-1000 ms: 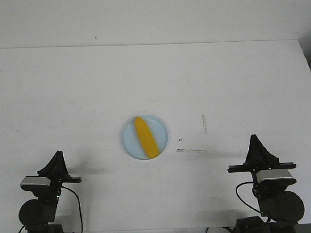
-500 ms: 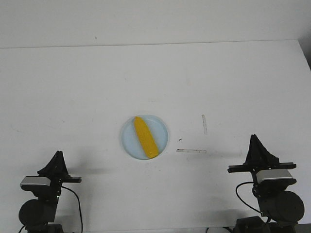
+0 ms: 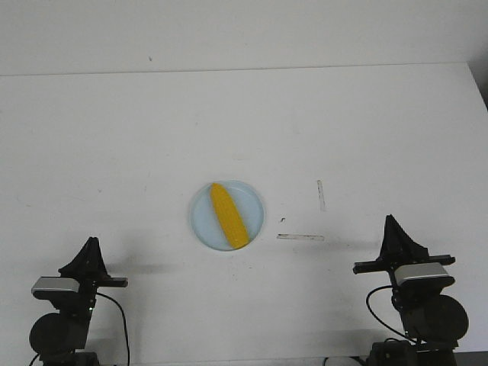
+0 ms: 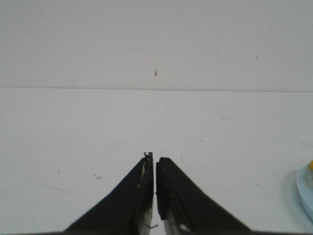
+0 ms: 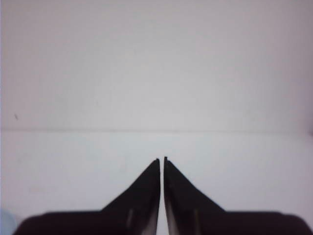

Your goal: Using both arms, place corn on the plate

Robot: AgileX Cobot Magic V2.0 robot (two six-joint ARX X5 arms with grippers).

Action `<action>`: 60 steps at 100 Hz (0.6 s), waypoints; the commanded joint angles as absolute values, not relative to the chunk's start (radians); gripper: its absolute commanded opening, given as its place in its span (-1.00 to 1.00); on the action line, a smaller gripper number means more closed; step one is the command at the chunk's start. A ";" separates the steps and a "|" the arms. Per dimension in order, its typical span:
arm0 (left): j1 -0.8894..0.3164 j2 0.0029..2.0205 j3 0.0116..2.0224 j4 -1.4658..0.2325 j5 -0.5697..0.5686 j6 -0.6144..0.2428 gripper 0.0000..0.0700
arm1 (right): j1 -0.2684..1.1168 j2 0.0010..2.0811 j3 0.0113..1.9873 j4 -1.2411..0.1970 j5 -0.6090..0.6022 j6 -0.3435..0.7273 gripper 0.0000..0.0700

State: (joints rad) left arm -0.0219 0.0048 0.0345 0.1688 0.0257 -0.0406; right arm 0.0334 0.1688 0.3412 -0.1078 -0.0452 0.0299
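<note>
The yellow corn point(image 3: 228, 215) lies on the pale blue plate point(image 3: 202, 225) at the middle of the white table, its pointed end toward the back. My left gripper point(image 3: 91, 242) is shut and empty at the front left, well away from the plate; in the left wrist view point(image 4: 155, 157) its jaws stand closed and the plate's edge point(image 4: 306, 188) shows at the side. My right gripper point(image 3: 390, 220) is shut and empty at the front right; its jaws are closed in the right wrist view point(image 5: 162, 159).
Two thin strips of clear tape point(image 3: 300, 237) point(image 3: 321, 195) lie on the table right of the plate. A small dark speck point(image 3: 282, 220) sits between plate and tape. The table's back edge meets a white wall.
My right arm has shifted slightly left and back toward its base. The left arm, corn and plate have not moved.
</note>
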 commanded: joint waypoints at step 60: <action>-0.020 0.003 0.013 0.181 0.027 -0.042 -1.00 | 0.035 0.001 0.013 0.108 0.015 0.036 -0.96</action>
